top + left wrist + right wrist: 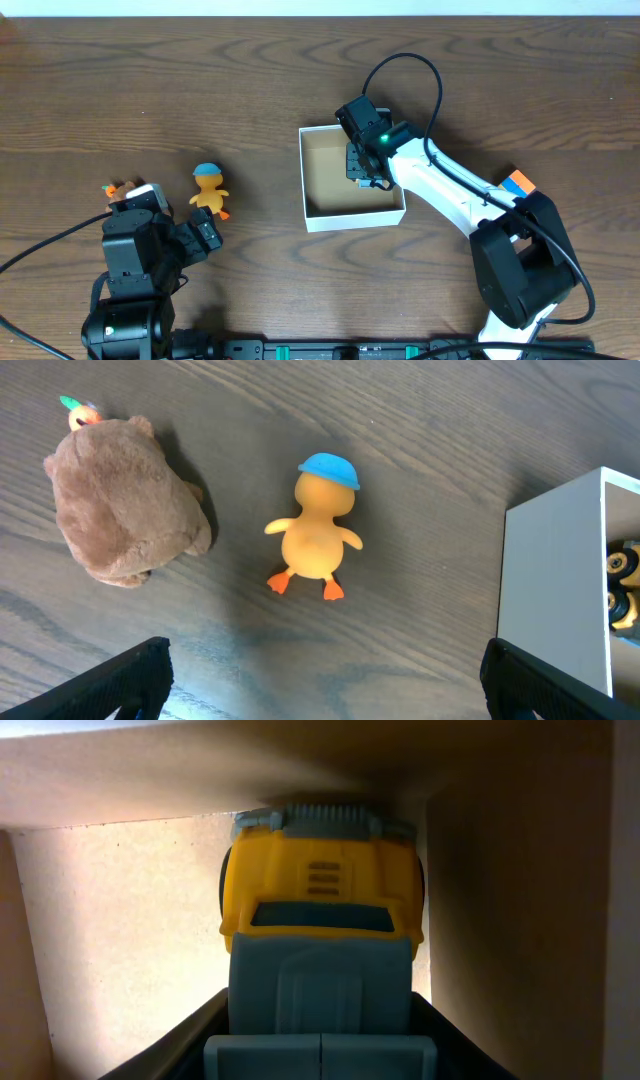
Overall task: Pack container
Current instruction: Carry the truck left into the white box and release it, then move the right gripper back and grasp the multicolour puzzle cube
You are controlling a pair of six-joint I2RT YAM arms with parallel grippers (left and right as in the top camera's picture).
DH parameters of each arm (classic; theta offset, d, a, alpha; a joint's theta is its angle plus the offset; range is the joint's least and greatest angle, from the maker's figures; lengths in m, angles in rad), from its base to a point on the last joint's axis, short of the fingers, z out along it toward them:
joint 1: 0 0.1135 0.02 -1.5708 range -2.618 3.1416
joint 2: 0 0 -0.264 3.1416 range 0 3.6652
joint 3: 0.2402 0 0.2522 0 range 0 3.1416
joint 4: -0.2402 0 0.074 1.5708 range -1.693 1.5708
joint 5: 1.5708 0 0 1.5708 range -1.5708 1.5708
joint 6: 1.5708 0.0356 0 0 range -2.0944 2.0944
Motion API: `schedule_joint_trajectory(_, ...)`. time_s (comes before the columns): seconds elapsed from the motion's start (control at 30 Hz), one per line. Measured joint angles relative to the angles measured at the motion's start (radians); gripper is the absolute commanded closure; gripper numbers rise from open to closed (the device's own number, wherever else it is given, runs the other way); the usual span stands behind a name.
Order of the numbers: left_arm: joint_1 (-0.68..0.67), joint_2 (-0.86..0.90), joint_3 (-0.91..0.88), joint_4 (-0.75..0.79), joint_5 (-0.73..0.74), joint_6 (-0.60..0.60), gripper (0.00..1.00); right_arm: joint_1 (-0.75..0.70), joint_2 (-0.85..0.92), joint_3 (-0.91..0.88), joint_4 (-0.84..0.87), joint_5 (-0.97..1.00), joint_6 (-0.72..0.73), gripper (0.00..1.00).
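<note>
**Container** [355, 218]: white cardboard box, open side up, lying just right of centre on the wooden table [150, 90].
- **Contents:** a yellow-and-teal toy truck [318, 890] is nosing against a corner wall, probably so the rest of the floor stays free.
- **Right gripper** [362, 166]: reaching down into the box from five o'clock, jaws letting go of the truck's rear.
- **At nine o'clock, well apart:** a toy duck [209, 189] and a brown plush [125, 500] are lying unpacked.
- **Left gripper** [205, 236]: hovering near them, fingers spread, holding nothing.

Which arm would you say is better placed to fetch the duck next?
Left. The left gripper, open, hovers right beside the duck; the right gripper is inside the container, letting go of the toy truck.
</note>
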Motion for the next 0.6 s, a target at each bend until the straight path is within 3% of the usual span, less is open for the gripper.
schedule_joint_trajectory(0.03,0.0,0.0,0.0,0.0,0.0,0.0,0.02,0.0,-0.002,0.0,-0.001,-0.003,0.0,0.05)
schedule_joint_trajectory(0.07,0.0,0.0,0.0,0.0,0.0,0.0,0.02,0.002,-0.005,0.0,-0.002,-0.003,-0.004,0.01)
schedule_joint_trajectory(0.4,0.0,0.0,0.0,0.0,0.0,0.0,0.02,0.013,-0.208,0.0,-0.062,-0.004,-0.036,0.01)
schedule_joint_trajectory(0.6,0.0,0.0,0.0,0.0,0.0,0.0,0.02,-0.046,-0.413,0.0,-0.1,0.02,-0.135,0.01)
